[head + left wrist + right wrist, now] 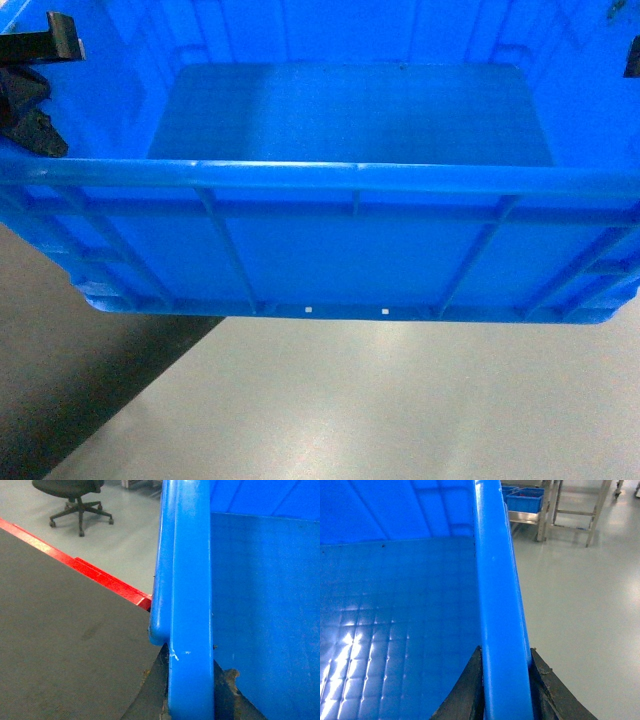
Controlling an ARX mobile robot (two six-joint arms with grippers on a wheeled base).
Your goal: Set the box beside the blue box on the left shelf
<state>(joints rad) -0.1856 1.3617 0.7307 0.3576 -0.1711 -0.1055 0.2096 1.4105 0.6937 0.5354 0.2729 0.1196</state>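
No brand mark, label or lettering is showing anywhere on the box (pixel 350 240); the near wall is offering only its ribs and two tiny pale squares along the bottom edge, and a few small white scuffs are marking the rim in the left wrist view.

The box is hanging clear of the ground, carried between the two arms, with grey floor (pixel 400 400) and a darker mat (pixel 70 380) showing underneath it. It is filling nearly the whole head view, open top facing up, its smooth floor bare.

The left gripper (pixel 191 690) is clamping the thick rim on the box's left side: one dark pad is pressing the outside of the rim and the other the inside, with the blue plastic sandwiched between them. In the head view that gripper is appearing as black parts at the upper left corner of the box.

The right gripper (pixel 505 690) is doing the same on the opposite rim, its two black rubber fingers (pixel 462 695) squeezing the wall from both sides.

Beyond the left rim a red strip (pixel 80 565) is bordering the mat, and an office chair (pixel 75 500) is standing on the floor further off. Past the right rim a metal rack (pixel 555 510) is holding another blue box (pixel 525 497) well away from the carried one.
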